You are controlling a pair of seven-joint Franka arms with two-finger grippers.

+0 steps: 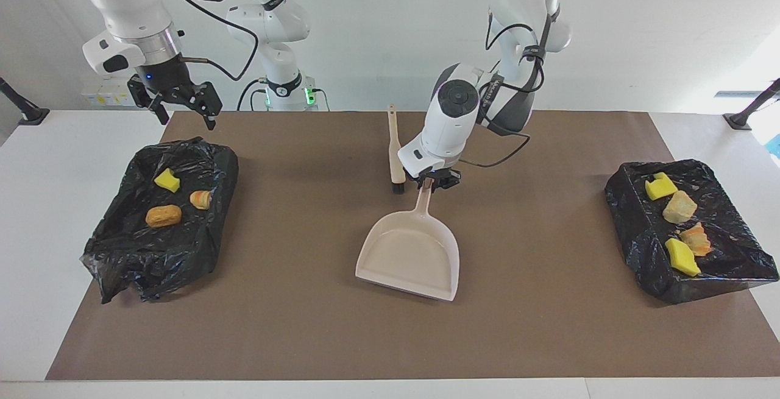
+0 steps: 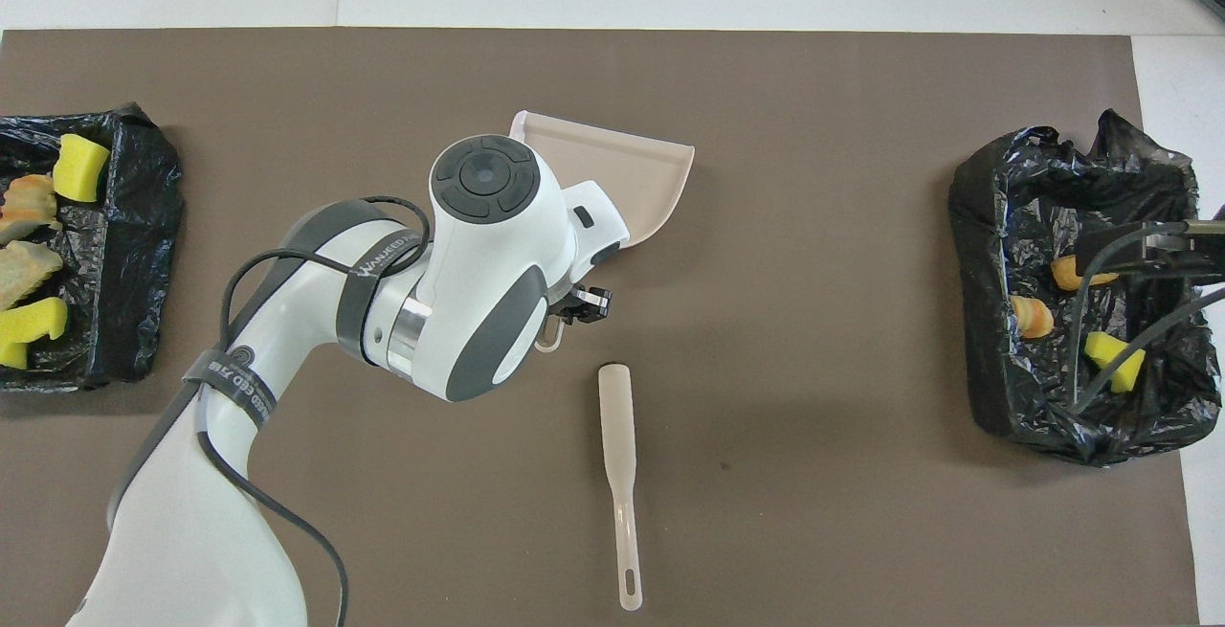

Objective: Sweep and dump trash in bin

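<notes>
Seven scraps of trash lie in two black bag-lined bins: three in the bin [image 1: 161, 216] at the right arm's end of the table, a yellow piece [image 1: 166, 180], a striped orange piece [image 1: 200, 199] and a tan chunk [image 1: 163, 216]; four in the bin [image 1: 688, 231] at the left arm's end, two yellow pieces [image 1: 660, 187] [image 1: 682, 257], a pale tan chunk [image 1: 679, 208] and an orange crumbly piece [image 1: 696, 239]. The left gripper [image 1: 436, 181] is clenched on the handle of the beige dustpan [image 1: 411, 254], over the middle of the brown mat [image 1: 304, 338]; the pan (empty) has its open mouth turned away from the robots. The beige brush [image 1: 396, 150] lies on the mat just beside that gripper, nearer to the robots than the pan, bristles toward the pan. The right gripper [image 1: 181, 106] hangs with its fingers spread, holding nothing, over its bin, and waits.
</notes>
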